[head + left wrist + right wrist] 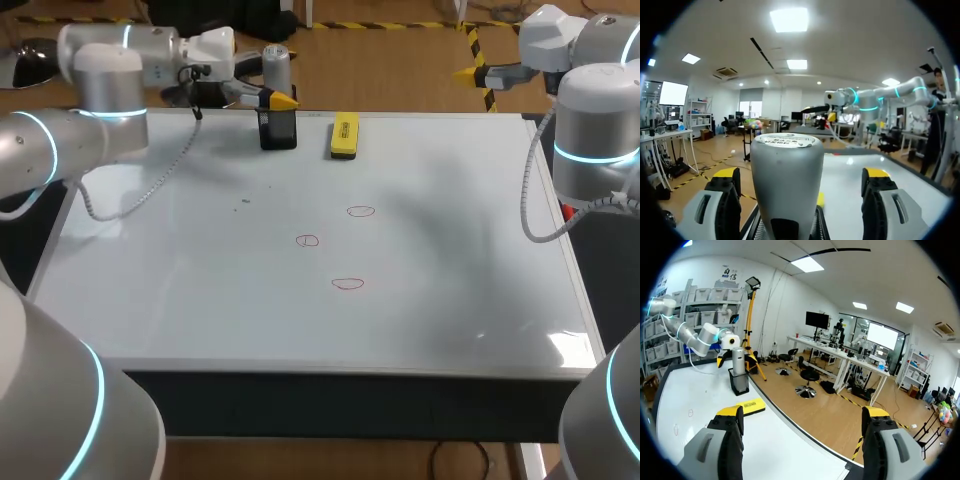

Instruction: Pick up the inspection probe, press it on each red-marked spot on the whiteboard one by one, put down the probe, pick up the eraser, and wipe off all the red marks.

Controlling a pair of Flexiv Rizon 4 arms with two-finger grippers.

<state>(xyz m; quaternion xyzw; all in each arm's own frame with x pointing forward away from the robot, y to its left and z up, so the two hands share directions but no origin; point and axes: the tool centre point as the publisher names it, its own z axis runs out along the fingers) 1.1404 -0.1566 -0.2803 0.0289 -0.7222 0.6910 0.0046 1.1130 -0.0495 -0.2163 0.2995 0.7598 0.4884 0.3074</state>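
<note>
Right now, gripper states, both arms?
Left gripper: open, probe between its fingers, not gripped.
Right gripper: open, empty.

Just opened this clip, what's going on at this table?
The left gripper is open around the silver inspection probe, which stands upright in a black holder at the far edge of the whiteboard. There are gaps on both sides of the probe, so it is not yet gripped. Three red marks are on the board, and the yellow eraser lies beside the holder. The right gripper is open and empty, off by the far right corner.
</note>
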